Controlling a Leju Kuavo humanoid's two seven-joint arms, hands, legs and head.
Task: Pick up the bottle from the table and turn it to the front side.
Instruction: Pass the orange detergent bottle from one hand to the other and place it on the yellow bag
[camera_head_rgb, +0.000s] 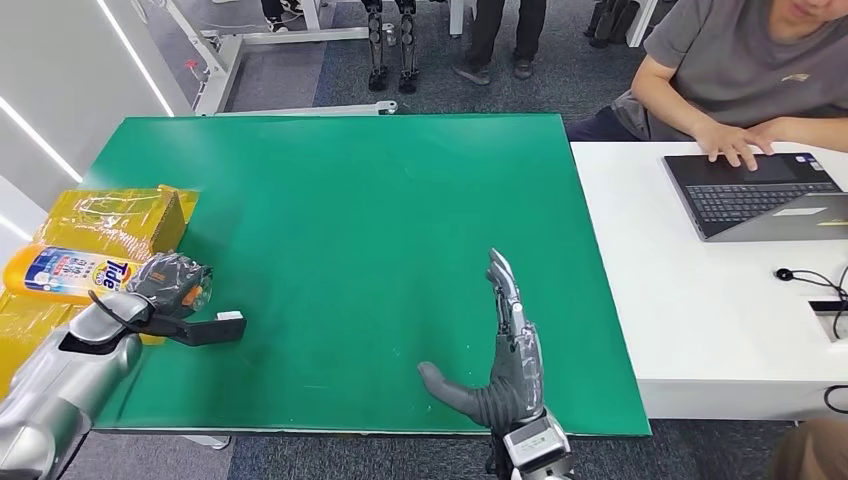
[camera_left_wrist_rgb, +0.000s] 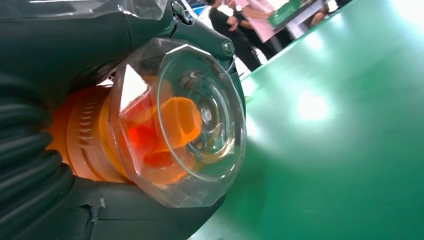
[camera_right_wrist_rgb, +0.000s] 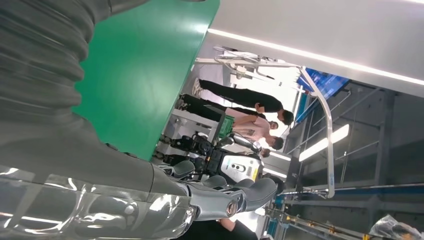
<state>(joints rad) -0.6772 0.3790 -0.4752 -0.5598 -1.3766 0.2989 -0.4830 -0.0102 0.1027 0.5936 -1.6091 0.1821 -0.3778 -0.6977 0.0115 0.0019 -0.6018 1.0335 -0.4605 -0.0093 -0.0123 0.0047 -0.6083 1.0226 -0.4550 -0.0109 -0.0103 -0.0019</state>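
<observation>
An orange Tide bottle lies on its side at the green table's left edge, its label facing up, over yellow packaging. My left hand grips it at the cap end. In the left wrist view the bottle's clear cap with the orange spout inside sits between my thumb and fingers. Whether the bottle is off the surface I cannot tell. My right hand is near the table's front edge, right of the middle, fingers straight and thumb spread, holding nothing. The right wrist view shows its fingers stretched out.
Crumpled yellow packaging lies under and behind the bottle. The green table spreads between my hands. At the right a white table carries a laptop and cables; a seated person types there. Other people stand behind.
</observation>
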